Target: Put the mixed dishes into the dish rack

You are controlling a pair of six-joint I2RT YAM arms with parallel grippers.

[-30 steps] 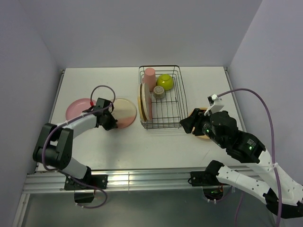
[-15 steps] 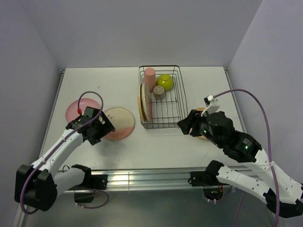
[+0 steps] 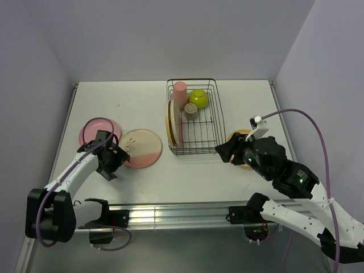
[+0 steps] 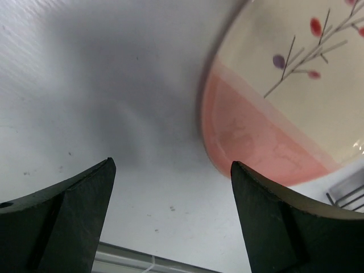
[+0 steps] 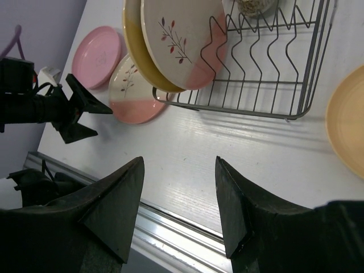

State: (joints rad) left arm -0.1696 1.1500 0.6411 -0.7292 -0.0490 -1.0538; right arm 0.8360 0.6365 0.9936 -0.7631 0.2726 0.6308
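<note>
Sitting upper middle, the black dish rack (image 3: 203,131) held two plates (image 3: 174,122) on edge. A cream-and-pink plate (image 3: 142,148) lay flat at its left. The left gripper (image 4: 172,164) and right gripper (image 5: 179,160) both had wide fingers, holding nothing.

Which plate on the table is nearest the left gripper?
The round cream-and-pink sprig plate, beside the left gripper; plain pink plate and orange-yellow plate lie farther.

Top external camera: high, behind the near edge of the table (image 3: 239,102), looking down over its whole top. Left wrist camera: close, facing down onto the flat-lying cream-and-pink plate (image 4: 256,142). Right wrist camera: farther back, oblique, looking leftward, sharing that plate.
</note>
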